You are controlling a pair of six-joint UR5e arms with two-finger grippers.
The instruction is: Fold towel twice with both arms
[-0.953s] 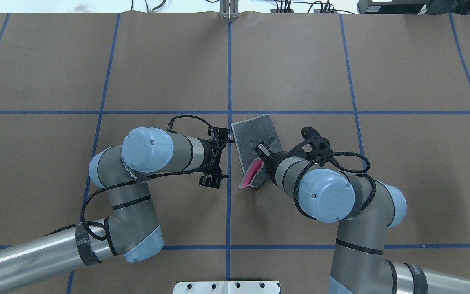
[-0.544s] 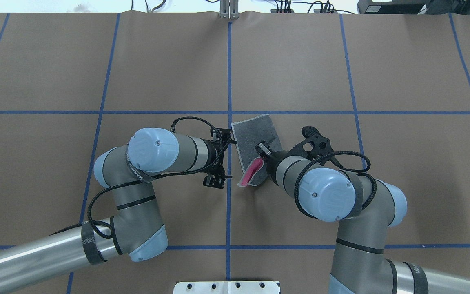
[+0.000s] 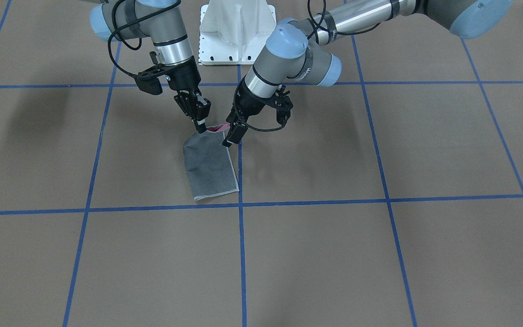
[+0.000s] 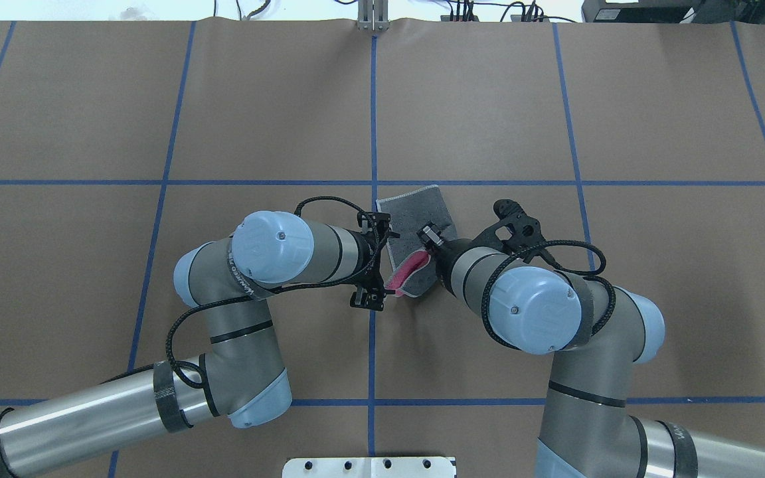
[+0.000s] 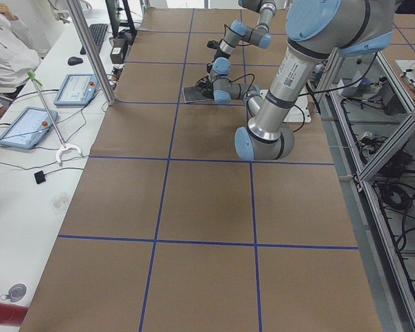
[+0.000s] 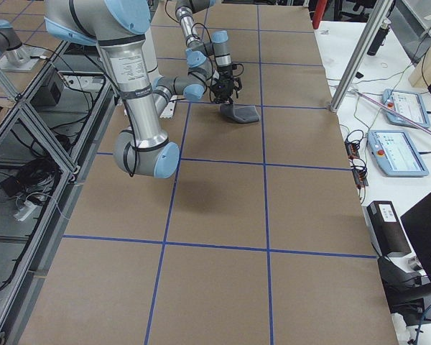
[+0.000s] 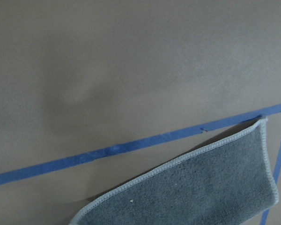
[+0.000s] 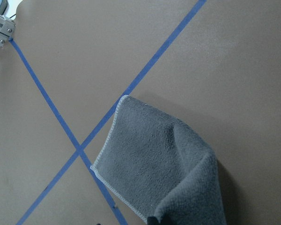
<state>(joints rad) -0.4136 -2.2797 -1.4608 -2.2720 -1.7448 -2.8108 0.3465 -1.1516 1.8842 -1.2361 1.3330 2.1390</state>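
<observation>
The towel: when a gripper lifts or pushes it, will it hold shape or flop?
Probably floppy: where the right gripper holds one edge up, the towel drapes and curls, showing its pink face, while the rest lies flat on the table. Likely light: a two-finger pinch raises that edge. Pushed, it would probably bunch rather than slide whole.

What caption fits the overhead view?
Right gripper holds up the towel by one edge, pink showing; left gripper close beside.

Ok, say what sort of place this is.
Likely a robotics lab: two silver-grey jointed robot arms, a brown table gridded with blue tape, and blue-and-white control tablets on a white side bench.
</observation>
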